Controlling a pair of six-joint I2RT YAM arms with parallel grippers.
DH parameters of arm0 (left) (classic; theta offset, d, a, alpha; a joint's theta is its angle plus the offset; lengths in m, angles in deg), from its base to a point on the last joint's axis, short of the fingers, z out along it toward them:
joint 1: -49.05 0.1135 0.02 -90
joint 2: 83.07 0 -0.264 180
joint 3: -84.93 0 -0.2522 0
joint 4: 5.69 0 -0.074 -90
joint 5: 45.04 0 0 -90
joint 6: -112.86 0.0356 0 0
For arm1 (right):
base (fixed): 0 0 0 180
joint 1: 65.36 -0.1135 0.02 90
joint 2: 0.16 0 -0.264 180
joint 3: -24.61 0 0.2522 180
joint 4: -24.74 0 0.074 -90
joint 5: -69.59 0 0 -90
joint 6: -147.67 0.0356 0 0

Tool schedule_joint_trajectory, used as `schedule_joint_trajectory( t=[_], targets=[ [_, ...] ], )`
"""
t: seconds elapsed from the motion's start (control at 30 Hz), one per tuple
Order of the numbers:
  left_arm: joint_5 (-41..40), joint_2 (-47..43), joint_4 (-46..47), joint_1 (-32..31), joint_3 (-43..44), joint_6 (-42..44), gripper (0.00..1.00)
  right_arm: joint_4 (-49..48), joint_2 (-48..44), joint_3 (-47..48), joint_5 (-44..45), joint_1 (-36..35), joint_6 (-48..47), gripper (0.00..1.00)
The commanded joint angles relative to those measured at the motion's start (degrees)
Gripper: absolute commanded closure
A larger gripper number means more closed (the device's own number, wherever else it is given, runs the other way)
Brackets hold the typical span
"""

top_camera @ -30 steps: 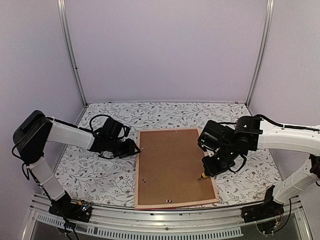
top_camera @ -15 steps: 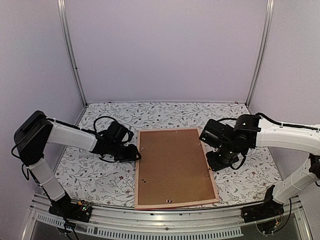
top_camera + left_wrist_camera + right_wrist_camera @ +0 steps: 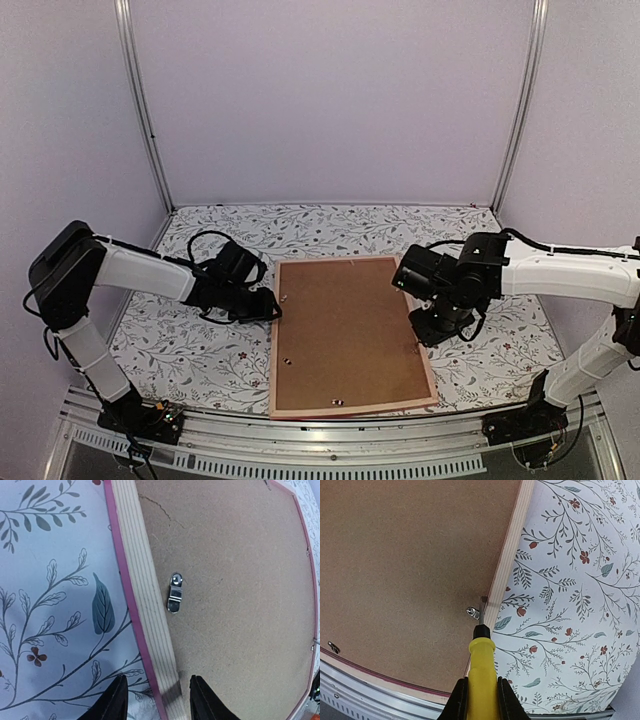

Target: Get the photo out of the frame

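Note:
The frame (image 3: pixel 275 340) lies face down, its pale wood back and pink border (image 3: pixel 117 565) showing. The brown backing board (image 3: pixel 345 330) fills it, and the photo is hidden beneath. My left gripper (image 3: pixel 270 306) is open, and its fingers (image 3: pixel 119 700) straddle the frame's left rail (image 3: pixel 150 605) just below a metal clip (image 3: pixel 174 592). My right gripper (image 3: pixel 428 330) is shut on a yellow screwdriver (image 3: pixel 481 655). The screwdriver's tip is at a metal clip (image 3: pixel 474 613) by the right rail (image 3: pixel 510 555).
More small metal clips sit along the board's edges, at the lower left (image 3: pixel 286 360) and the near edge (image 3: pixel 333 402). The floral tablecloth (image 3: pixel 200 350) surrounds the frame. A metal rail (image 3: pixel 330 440) runs along the table's near edge, close to the frame's near side.
My right gripper has carried the screwdriver from the board's lower right area up to the clip on the right rail. My left gripper has shifted slightly toward the near side along the left rail.

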Motion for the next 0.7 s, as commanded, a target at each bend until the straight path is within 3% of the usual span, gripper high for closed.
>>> schedule_joint_trajectory(
  t=[0.0,0.67],
  targets=[
    [-0.9,1.7,-0.2,-0.6,1.2,0.5,0.55,4.2,1.0,0.8,-2.0,0.2,-2.6,1.00],
    [-0.3,3.9,0.2,-0.4,2.6,0.4,0.55,4.7,0.5,2.9,-11.6,0.1,-7.6,1.00]
  ],
)
